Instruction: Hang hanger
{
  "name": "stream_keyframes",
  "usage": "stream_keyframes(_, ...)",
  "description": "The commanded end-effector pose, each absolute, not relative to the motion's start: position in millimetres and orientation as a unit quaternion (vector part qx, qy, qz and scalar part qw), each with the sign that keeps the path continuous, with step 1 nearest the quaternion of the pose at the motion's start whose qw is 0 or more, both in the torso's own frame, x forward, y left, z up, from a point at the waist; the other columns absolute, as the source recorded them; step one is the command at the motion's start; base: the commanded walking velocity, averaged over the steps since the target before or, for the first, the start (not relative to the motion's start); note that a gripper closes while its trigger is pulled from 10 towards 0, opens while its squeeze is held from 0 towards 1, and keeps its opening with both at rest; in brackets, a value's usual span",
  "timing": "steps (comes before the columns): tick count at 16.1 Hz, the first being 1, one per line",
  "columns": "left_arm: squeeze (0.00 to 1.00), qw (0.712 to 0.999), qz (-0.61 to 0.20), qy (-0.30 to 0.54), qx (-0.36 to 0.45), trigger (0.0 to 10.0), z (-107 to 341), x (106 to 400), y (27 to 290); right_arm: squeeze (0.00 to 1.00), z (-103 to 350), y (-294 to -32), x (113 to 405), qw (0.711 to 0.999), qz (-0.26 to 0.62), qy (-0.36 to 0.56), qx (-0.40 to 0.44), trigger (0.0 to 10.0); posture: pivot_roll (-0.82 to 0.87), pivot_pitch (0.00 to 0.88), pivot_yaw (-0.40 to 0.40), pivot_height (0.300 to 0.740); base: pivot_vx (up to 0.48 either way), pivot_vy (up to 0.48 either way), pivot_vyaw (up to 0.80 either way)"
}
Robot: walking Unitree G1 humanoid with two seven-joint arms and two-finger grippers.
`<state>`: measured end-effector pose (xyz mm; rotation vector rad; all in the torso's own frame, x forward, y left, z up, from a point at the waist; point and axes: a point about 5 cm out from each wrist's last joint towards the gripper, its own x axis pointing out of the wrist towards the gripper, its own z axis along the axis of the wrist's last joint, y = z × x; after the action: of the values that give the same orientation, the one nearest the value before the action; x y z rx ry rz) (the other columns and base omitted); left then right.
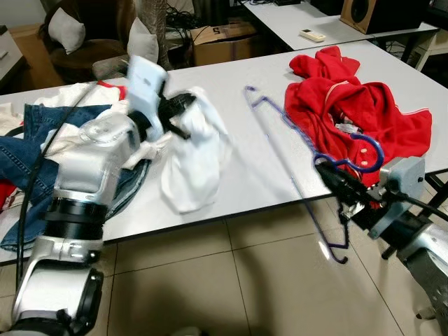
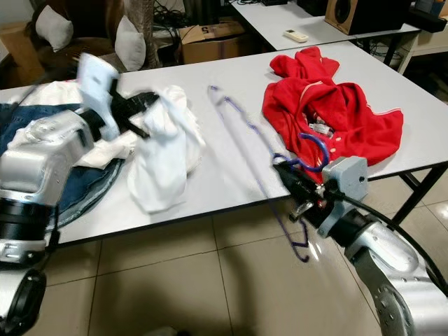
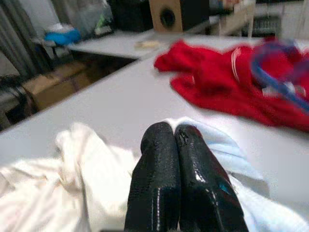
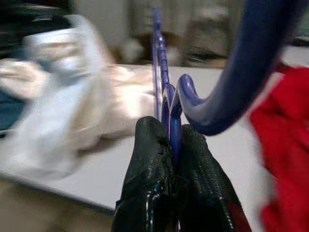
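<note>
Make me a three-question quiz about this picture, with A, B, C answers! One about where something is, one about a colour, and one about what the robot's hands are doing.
1. Where is the red garment?
A. on the floor
B. on the white table
C. on a chair

2. What colour is the hanger?
A. blue-purple
B. yellow
C. green

3. What is the left gripper doing?
A. hanging open
B. holding the hanger
C. shut on the white cloth

Answers:
1. B, the red garment lies on the tabletop, on the robot's right side.
2. A, its wire and hook look blue-purple against the table.
3. C, its black fingers are pressed together on the white cloth; the right gripper pinches the hanger near its hook.
</note>
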<state>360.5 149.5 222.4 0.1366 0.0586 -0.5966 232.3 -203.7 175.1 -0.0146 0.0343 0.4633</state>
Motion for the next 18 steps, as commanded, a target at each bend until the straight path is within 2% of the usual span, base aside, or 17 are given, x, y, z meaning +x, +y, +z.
stream_keyframes(1, 0.09, 0.953, -0.292, 0.051, 0.067, 10.0, 211.9, 362.5, 146.5, 0.0, 175.6, -208.3, 236.2, 0.979, 0.201, 0.019, -0.01, 10.0, -0.12, 0.0, 0.09, 0.74, 0.0, 0.0, 0.0)
stream_keyframes(2, 1.0, 0.953, -0.292, 0.051, 0.057, 10.0, 208.4, 367.5, 139.8, 0.0, 173.5, -210.9, 239.4, 0.984, 0.177, 0.023, -0.006, 10.0, -0.12, 0.0, 0.082, 0.74, 0.0, 0.0, 0.0)
stream_keyframes(4, 1.0, 0.956, -0.275, 0.056, 0.084, 10.0, 203.5, 388.2, 128.8, 0.0, 167.8, -207.2, 245.1, 0.988, 0.153, 0.033, 0.016, 10.0, -0.13, 0.0, 0.077, 0.74, 0.0, 0.0, 0.0)
stream_keyframes(5, 1.0, 0.957, -0.266, 0.065, 0.093, 10.0, 202.1, 392.6, 131.5, 0.0, 165.8, -203.4, 246.3, 0.988, 0.151, 0.036, 0.016, 10.0, -0.13, 0.0, 0.081, 0.74, 0.0, 0.0, 0.0)
stream_keyframes(8, 1.0, 0.946, -0.306, 0.09, 0.059, 10.0, 203.2, 389.0, 137.5, 0.0, 164.4, -195.1, 241.7, 0.986, 0.16, 0.035, 0.024, 10.0, -0.14, 0.0, 0.094, 0.74, 0.0, 0.0, 0.0)
stream_keyframes(9, 1.0, 0.906, -0.385, 0.156, 0.083, 10.0, 184.9, 373.8, 141.8, 0.0, 160.5, -193.7, 236.7, 0.986, 0.159, 0.042, 0.025, 10.0, -0.14, 0.0, 0.099, 0.74, 0.0, 0.0, 0.0)
stream_keyframes(10, 1.0, 0.89, -0.408, 0.176, 0.105, 10.0, 176.8, 366.6, 145.2, 0.0, 158.7, -194.2, 235.7, 0.986, 0.156, 0.046, 0.024, 10.0, -0.14, 0.0, 0.1, 0.74, 0.0, 0.0, 0.0)
stream_keyframes(11, 1.0, 0.887, -0.411, 0.177, 0.115, 10.0, 174.6, 364.5, 150.0, 0.0, 158.3, -194.2, 235.6, 0.987, 0.155, 0.047, 0.023, 10.0, -0.14, 0.0, 0.1, 0.74, 0.0, 0.0, 0.0)
stream_keyframes(13, 1.0, 0.904, -0.394, 0.139, 0.09, 10.0, 187.5, 365.0, 162.4, 0.0, 159.9, -192.9, 236.2, 0.986, 0.155, 0.046, 0.025, 10.0, -0.13, 0.0, 0.098, 0.74, 0.0, 0.0, 0.0)
stream_keyframes(16, 1.0, 0.891, -0.431, 0.117, 0.082, 10.0, 198.3, 350.8, 172.2, 0.0, 159.3, -191.3, 235.4, 0.985, 0.162, 0.047, 0.025, 10.0, -0.12, 0.0, 0.092, 0.74, 0.0, 0.0, 0.0)
stream_keyframes(18, 1.0, 0.837, -0.496, 0.17, 0.16, 10.0, 178.7, 323.2, 173.9, 0.0, 158.2, -189.1, 234.3, 0.983, 0.175, 0.052, 0.021, 10.0, -0.11, 0.0, 0.089, 0.74, 0.0, 0.0, 0.0)
